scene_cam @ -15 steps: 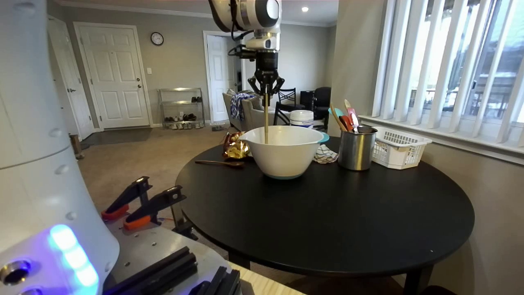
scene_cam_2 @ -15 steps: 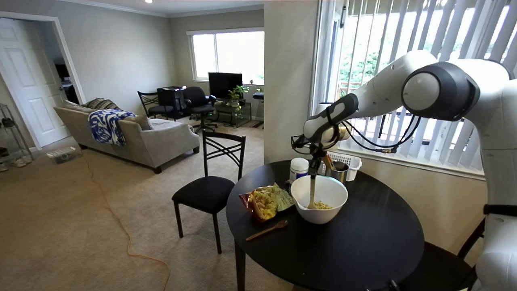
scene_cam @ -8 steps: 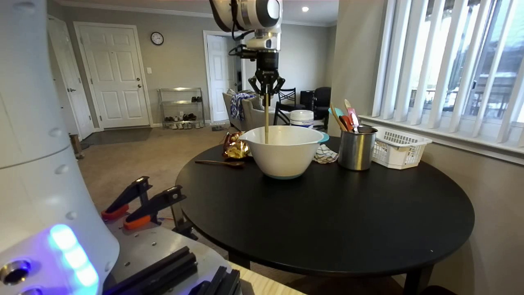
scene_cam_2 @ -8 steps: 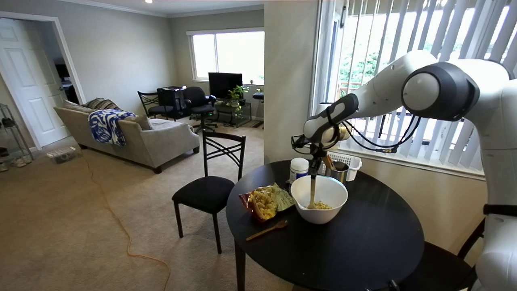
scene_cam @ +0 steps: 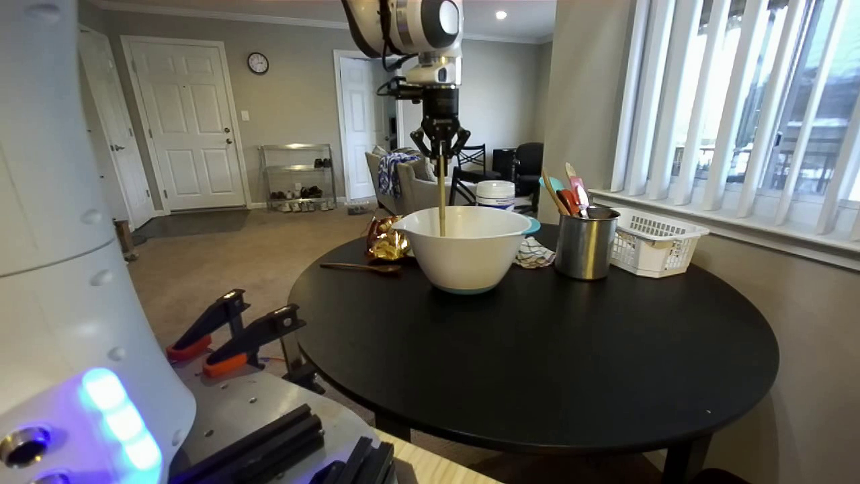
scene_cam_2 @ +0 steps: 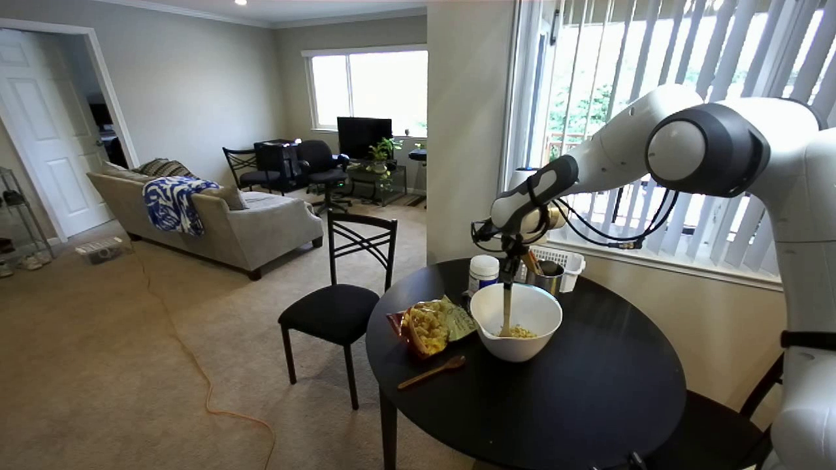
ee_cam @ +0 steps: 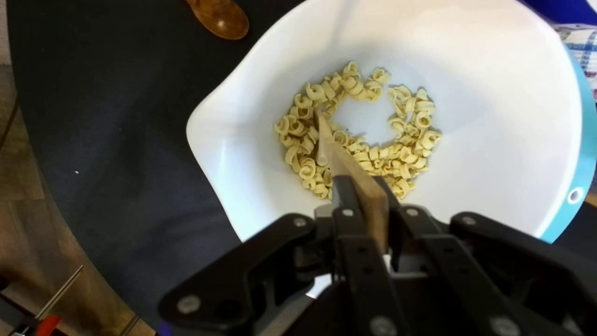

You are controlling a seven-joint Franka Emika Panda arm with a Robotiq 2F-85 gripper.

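My gripper [ee_cam: 363,184] is shut on the upper part of a pale wooden utensil [ee_cam: 343,161], which stands nearly upright between the fingers. The utensil's lower end reaches into a white mixing bowl [ee_cam: 503,126] and sits among curled, pale yellow pasta [ee_cam: 401,158] on its bottom. The pasta lies in a rough ring around a bare patch of bowl. In both exterior views the gripper [scene_cam: 441,153] hangs above the bowl [scene_cam: 463,259], on the spout side. A teal handle and base mark the bowl. Just where the utensil's tip touches is partly hidden by pasta.
On the round black table [scene_cam: 537,349] lie a brown wooden spoon [scene_cam_2: 431,373] and an opened snack bag [scene_cam_2: 428,329]. A white jar [scene_cam_2: 483,271], a steel utensil holder [scene_cam: 586,247], a white basket [scene_cam: 655,245] and a checked cloth [scene_cam: 535,254] stand around the bowl.
Gripper and utensil have shifted slightly to the right in both exterior views. The bowl and the other things on the table have stayed put.
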